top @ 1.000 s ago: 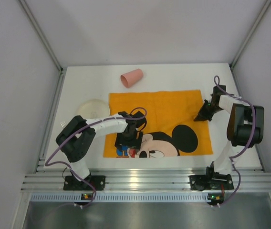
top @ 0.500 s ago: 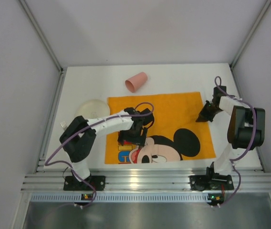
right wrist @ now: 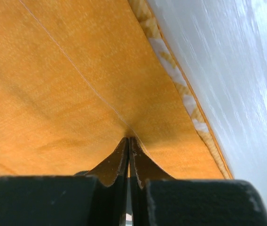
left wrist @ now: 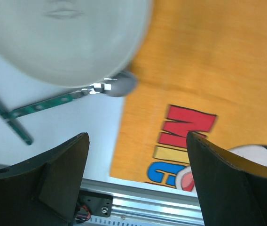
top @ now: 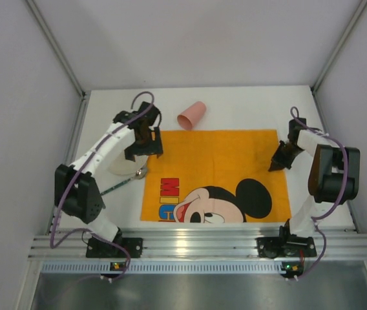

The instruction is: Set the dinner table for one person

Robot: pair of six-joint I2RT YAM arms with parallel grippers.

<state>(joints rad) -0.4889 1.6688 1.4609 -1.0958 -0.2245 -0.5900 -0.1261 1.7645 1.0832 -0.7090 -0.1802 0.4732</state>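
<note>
- I am holding my left claw (left wrist: 137, 141) wide open and empty, hovering over the left edge of the orange cloth (left wrist: 194, 66)
- My right claw (right wrist: 129, 143) is pinching the cloth's right edge, jaws fully together
- The plate (left wrist: 63, 42) is lying just beside my left claw on the white table (left wrist: 100, 132), nearer this arm
- The spoon (left wrist: 117, 85) is pointing its handle away from the cloth
- The overhead view is showing a pink cup (top: 192, 115) on its side; my wrist cameras are missing it

Bright even light, soft faint shadows, plate (left wrist: 63, 37) blurry in the left wrist view, white glare on the dinner table (right wrist: 246, 94)
</note>
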